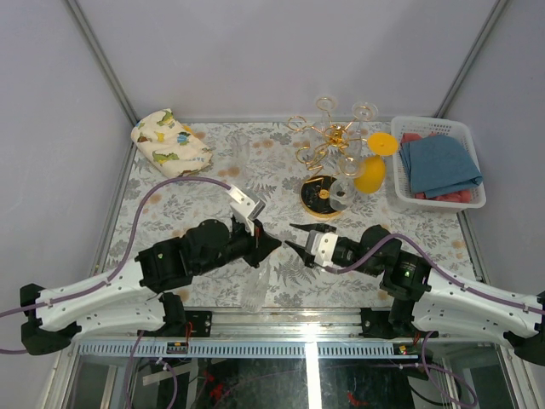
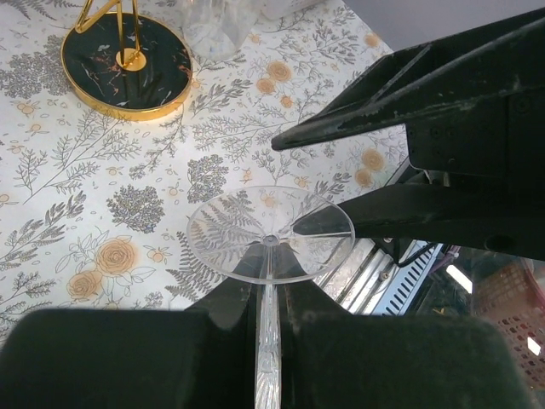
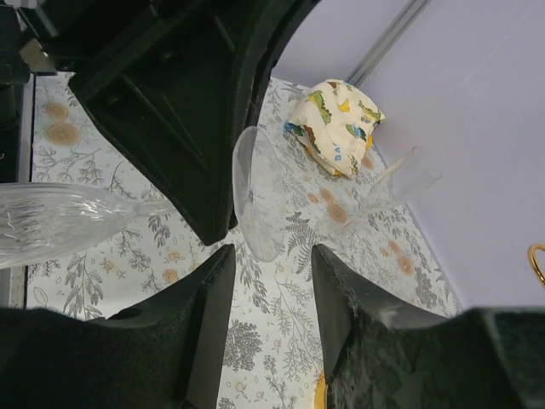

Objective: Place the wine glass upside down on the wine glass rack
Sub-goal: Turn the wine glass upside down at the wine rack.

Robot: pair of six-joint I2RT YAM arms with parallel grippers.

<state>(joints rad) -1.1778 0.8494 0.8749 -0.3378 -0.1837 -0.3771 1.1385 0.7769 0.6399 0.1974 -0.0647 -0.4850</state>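
Left pincer (image 2: pixel 268 294) pinches the wine glass (image 2: pixel 271 234) stem; right pincer (image 3: pixel 272 253), at three o'clock, gapes around its foot.

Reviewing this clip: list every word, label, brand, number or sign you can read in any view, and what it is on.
No readable text in any view.
Dinosaur-print cloth: cartoon pictures only, no words.
Wine glass: plain and clear, no marking.
Wine glass rack: no label or brand visible.
White basket: no label visible.
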